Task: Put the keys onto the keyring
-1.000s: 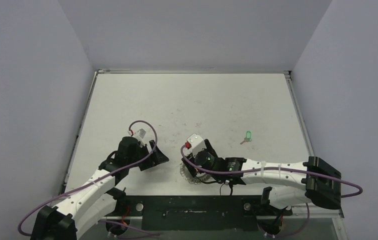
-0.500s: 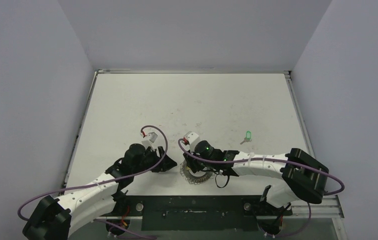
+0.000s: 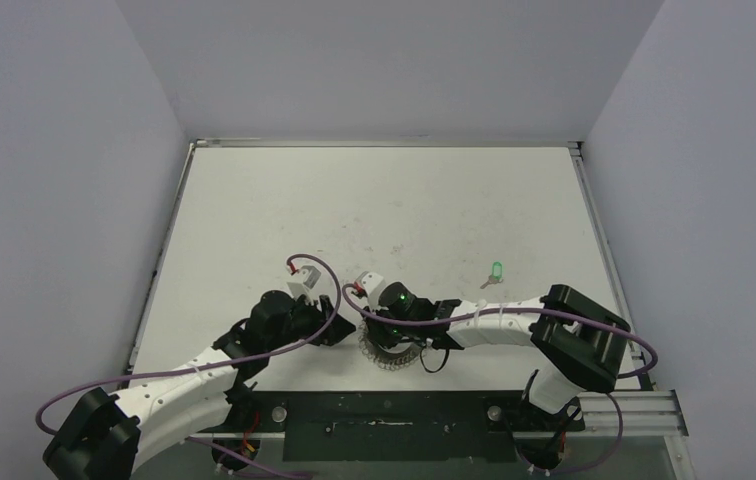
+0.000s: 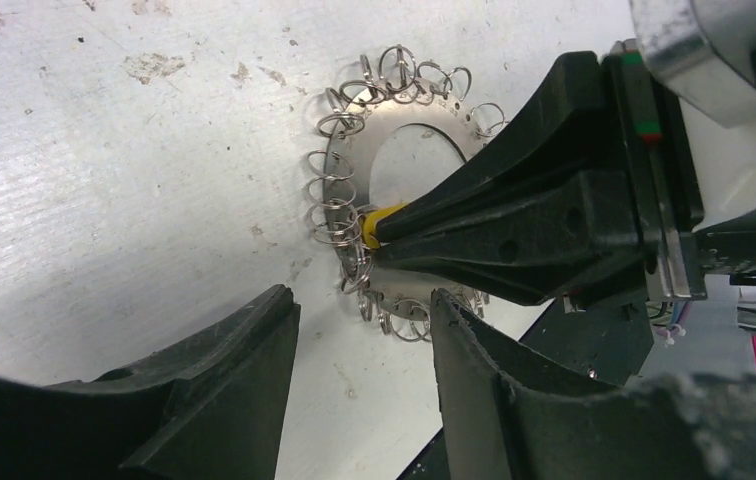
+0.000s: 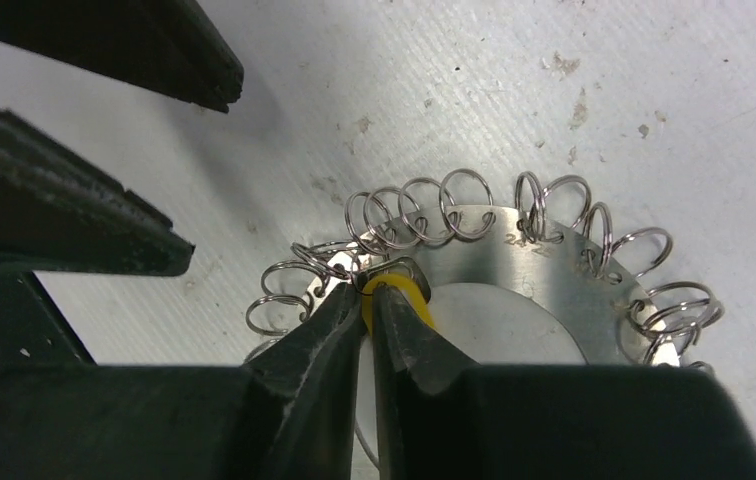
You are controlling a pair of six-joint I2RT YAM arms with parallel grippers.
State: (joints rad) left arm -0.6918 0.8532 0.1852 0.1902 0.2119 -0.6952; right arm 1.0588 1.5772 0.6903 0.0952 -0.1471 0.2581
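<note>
Gripper of the left arm first: black two-fingered left gripper (image 3: 332, 330) (image 4: 359, 300), jaws spread, clasping nothing. Hovers low over the white scuffed table (image 3: 384, 200), near its front edge, tips aimed at the left rim of the ring and just short of its loops.

Next, flat on the table between the two grippers: round, flat, silvery metal keyring (image 3: 394, 355) (image 4: 354, 160) (image 5: 524, 260) with an open centre, fringed all round with small wire loops.

Reaching over the ring from the right: black two-fingered right gripper (image 3: 372, 322) (image 4: 384, 225) (image 5: 366, 295), fingers pinched together on a tiny yellow-headed key (image 4: 369, 225) (image 5: 394, 290). Shows only as a sliver of yellow plastic between the fingertips; metal blade hidden. Sits at the ring's left side, on the flat band by its inner edge, right among the wire loops there. Cannot tell whether threaded through any loop.

Well apart to the right and farther back on the table: tiny bright green-headed key (image 3: 496, 270) with a short metal blade, lying alone on the bare surface, away from ring and grippers alike.
</note>
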